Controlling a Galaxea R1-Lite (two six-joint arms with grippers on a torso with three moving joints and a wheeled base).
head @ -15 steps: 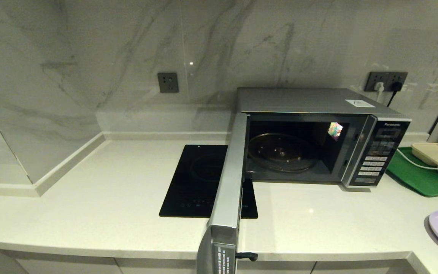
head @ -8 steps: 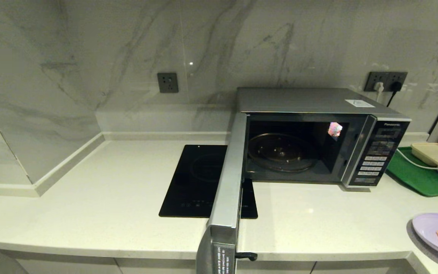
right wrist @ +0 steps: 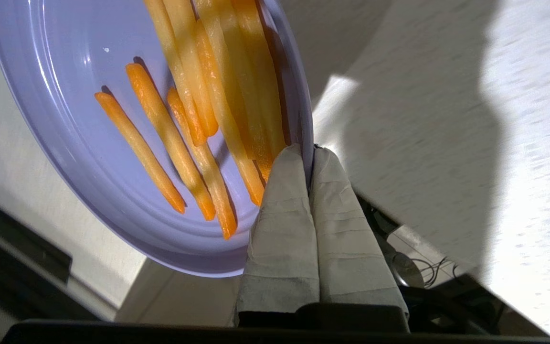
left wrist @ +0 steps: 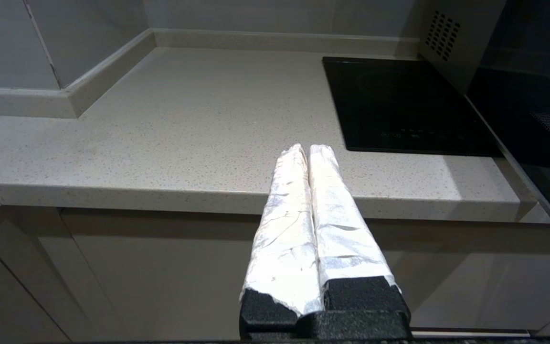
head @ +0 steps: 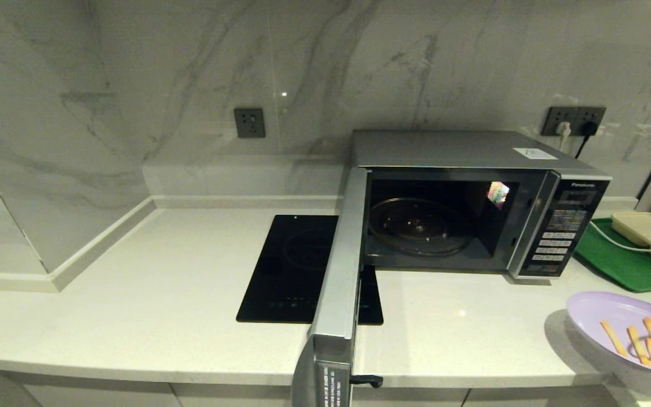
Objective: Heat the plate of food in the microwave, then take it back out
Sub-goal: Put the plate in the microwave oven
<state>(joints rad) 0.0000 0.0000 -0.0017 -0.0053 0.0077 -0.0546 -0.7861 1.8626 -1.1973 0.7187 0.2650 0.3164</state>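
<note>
The lilac plate of food (head: 613, 316) with several orange-yellow sticks hangs above the counter at the right edge of the head view. My right gripper (right wrist: 309, 153) is shut on the plate's (right wrist: 79, 119) rim, one finger inside it and one outside. The gripper itself is outside the head view. The silver microwave (head: 461, 150) stands at the back right with its door (head: 337, 282) swung wide open toward me and the glass turntable (head: 419, 226) bare. My left gripper (left wrist: 306, 150) is shut on nothing, parked in front of the counter edge to the left of the door.
A black induction cooktop (head: 294, 265) is set into the counter left of the microwave, partly behind the open door. A green tray (head: 619, 263) with a beige lidded box (head: 650, 234) and a white cable sits right of the microwave. Marble walls close the back and left.
The plate has moved left into the head view, from just a sliver at the right edge to most of it showing. The left arm and the microwave door have not moved.
</note>
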